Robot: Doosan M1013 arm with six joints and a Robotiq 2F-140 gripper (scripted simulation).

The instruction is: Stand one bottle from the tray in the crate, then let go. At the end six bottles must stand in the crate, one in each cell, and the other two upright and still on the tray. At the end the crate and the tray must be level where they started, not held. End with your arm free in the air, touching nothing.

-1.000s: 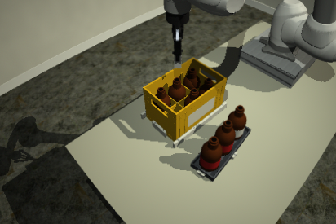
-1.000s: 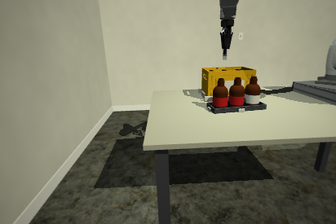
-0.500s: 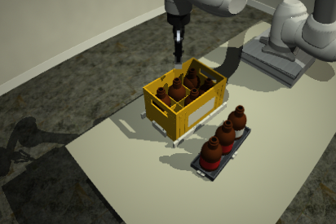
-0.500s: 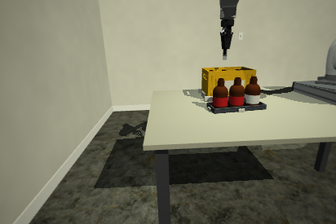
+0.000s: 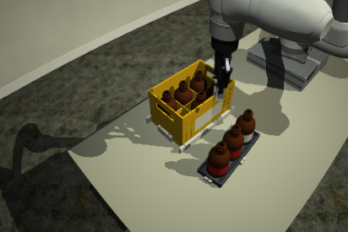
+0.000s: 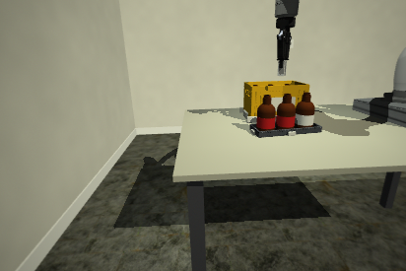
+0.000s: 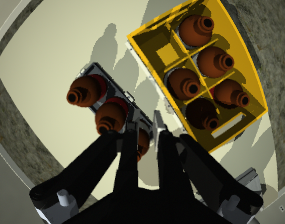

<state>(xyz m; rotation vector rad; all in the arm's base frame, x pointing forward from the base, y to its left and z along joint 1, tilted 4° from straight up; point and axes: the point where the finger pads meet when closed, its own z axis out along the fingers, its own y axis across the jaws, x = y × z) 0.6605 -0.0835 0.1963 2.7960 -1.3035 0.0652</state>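
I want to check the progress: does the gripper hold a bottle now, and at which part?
Nothing is held. The gripper hangs above the gap between the crate and the tray, fingers nearly shut with nothing between them; three bottles stand on the tray.
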